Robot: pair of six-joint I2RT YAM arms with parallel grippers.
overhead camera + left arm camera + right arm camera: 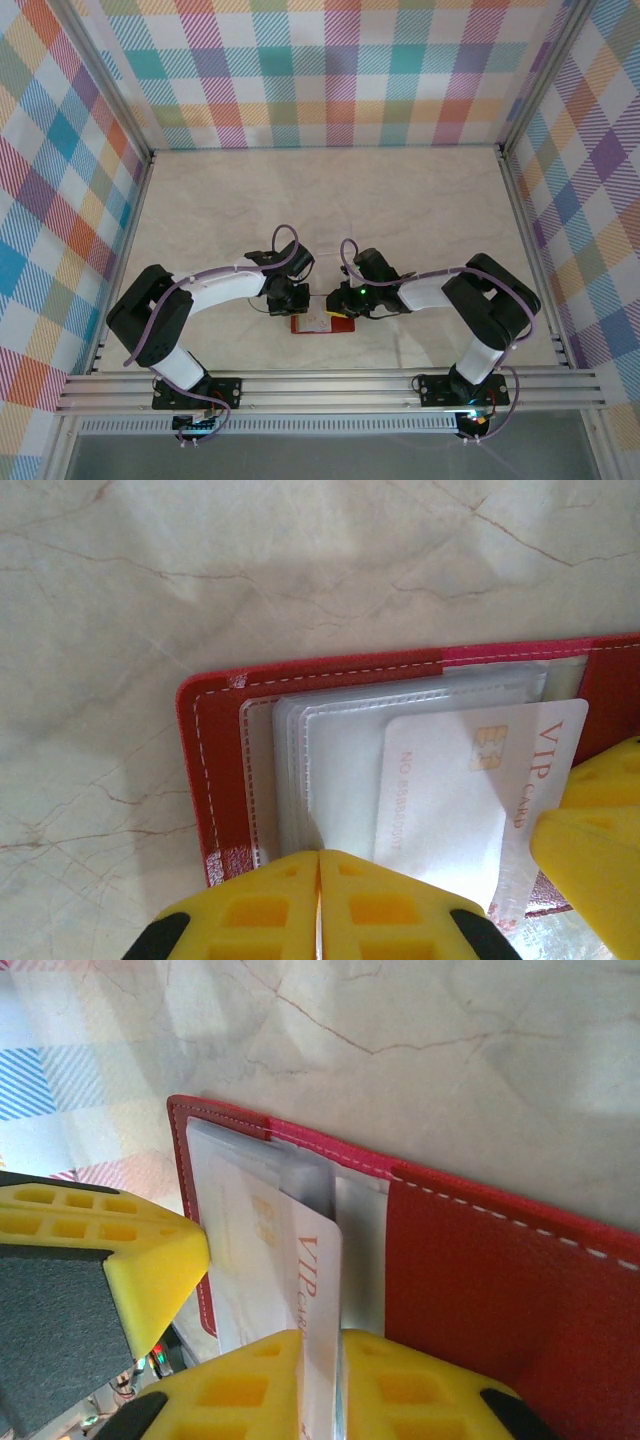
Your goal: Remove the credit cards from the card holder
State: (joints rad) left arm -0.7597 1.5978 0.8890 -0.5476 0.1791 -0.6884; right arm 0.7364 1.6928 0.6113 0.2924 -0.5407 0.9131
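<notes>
Card holder: [322,323] lies open at the middle of the desk's [320,200] near edge.
Left end effector: [318,900] closed, seemingly pinching the clear pockets [340,750].
Right end effector: [320,1385] opening around the VIP credit card [315,1280].
Axis: the card's length runs straight into the right grip.

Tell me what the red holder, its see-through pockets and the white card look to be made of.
The card holder: probably leather or imitation, matte red with pale stitching. The pockets: thin clear plastic, glossy, layered. The card: stiff white plastic, smooth, with gold chip and printed lettering.
</notes>
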